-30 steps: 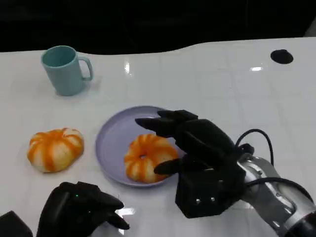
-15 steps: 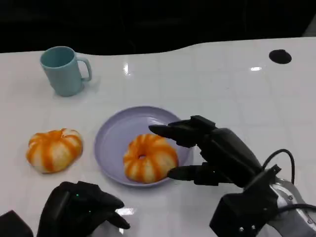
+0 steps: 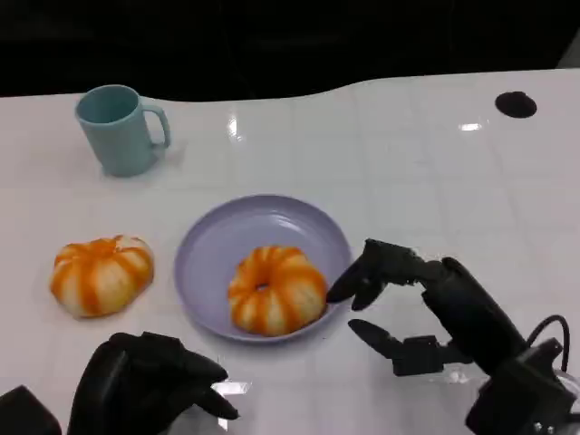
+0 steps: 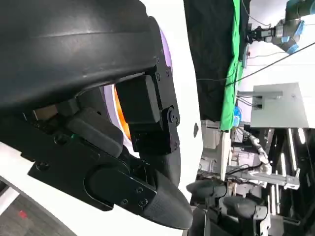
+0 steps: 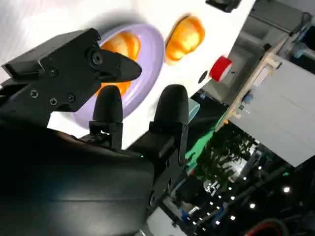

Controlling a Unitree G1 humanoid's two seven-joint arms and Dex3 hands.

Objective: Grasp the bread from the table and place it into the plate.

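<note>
Bread sits in the lilac plate; my right hand hovers beside it, fingers closing, holding nothing; job looks done.

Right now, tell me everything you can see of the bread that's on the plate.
The bread on the plate is a round, ring-shaped bun with a small hollow at its centre, orange with pale cream stripes running outward like a pumpkin's ribs, and a slightly glossy surface. It lies flat, hollow up, in the lavender plate, toward the rim nearest the robot. The right hand is beside the plate with its fingers apart, close to the bun but not holding it. The right wrist view also shows it resting in the plate.
</note>
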